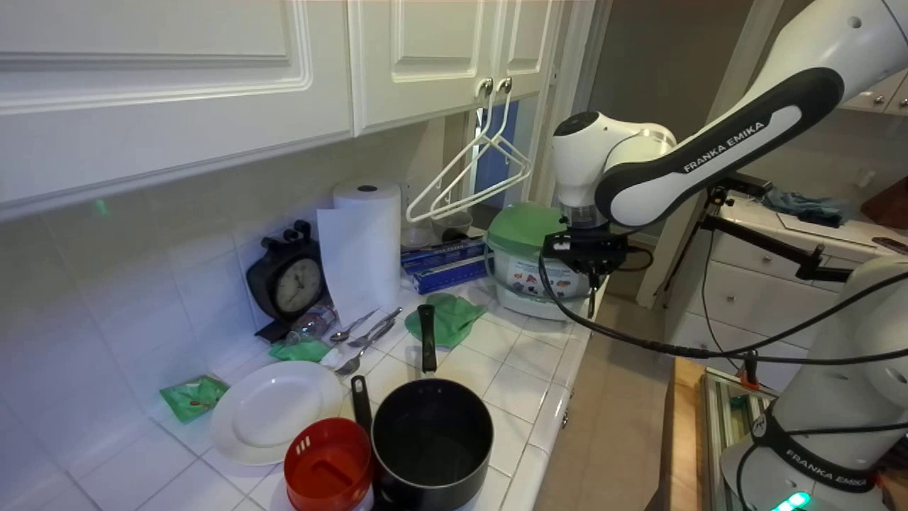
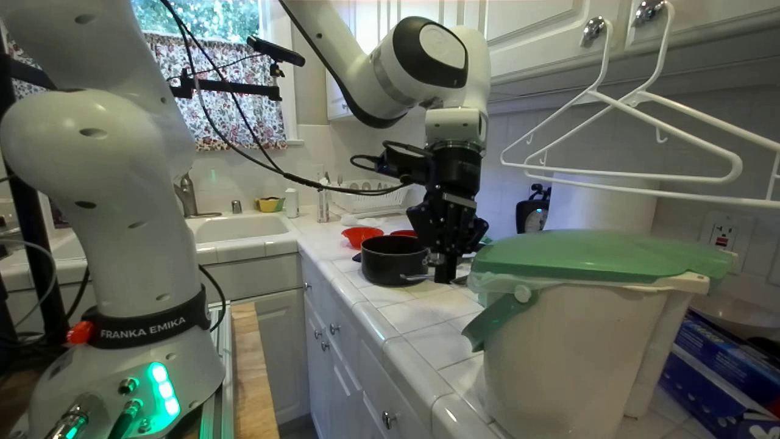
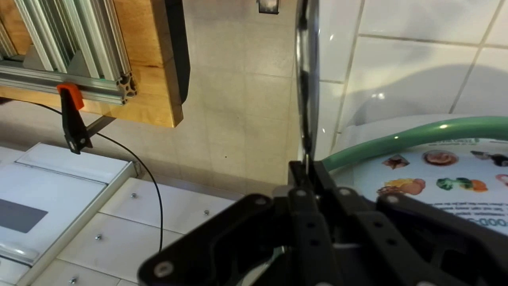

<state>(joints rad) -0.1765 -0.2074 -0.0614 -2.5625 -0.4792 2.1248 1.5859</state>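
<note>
Near the pincer (image 3: 307, 168), a green-lidded bin (image 2: 567, 353).

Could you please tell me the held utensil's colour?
The utensil is shiny silver, showing best in the wrist view.

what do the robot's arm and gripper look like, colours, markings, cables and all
The arm is white and rounded, with black panels; one reads FRANKA EMIKA in white. A black band bearing the same name wraps its base, with glowing green lights below. The gripper is black and angular, with slim fingers and silvery screws. Black cables loop loosely outside the arm.
</note>
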